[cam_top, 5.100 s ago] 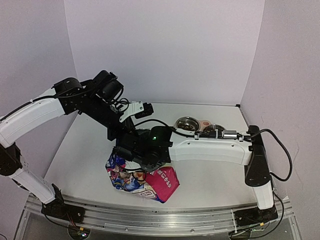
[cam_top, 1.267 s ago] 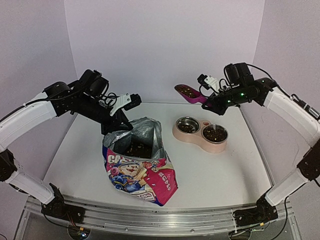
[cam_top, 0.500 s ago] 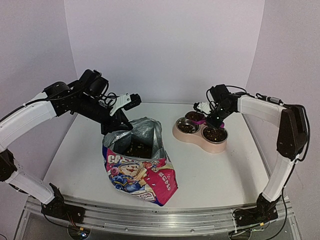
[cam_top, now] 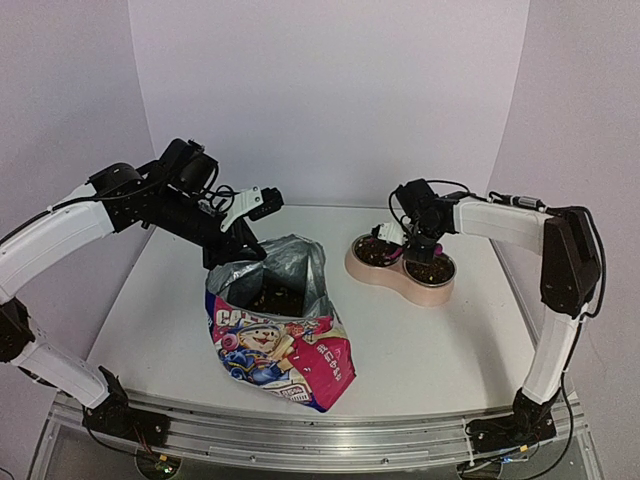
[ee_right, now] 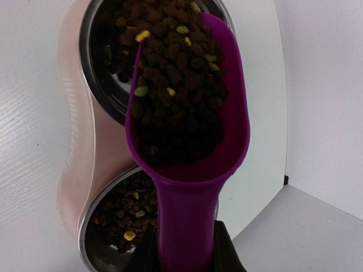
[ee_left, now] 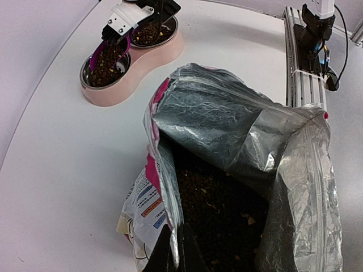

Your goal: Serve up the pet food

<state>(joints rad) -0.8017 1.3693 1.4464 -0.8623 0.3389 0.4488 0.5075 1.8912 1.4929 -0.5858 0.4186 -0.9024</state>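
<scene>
Right gripper clenched on the handle of the magenta scoop, which is heaped with pet food, its head over the feeder bowl nearer the pouch. More kibble lies in both steel bowls and inside the pouch. Left gripper pinched shut on the pouch rim, propping its mouth open. Risks: a fast or off-centre tip would scatter pellets over the bowl edge onto the table. The scoop could nudge the light feeder. If the left pinch slips, the pouch may slump and spill.
</scene>
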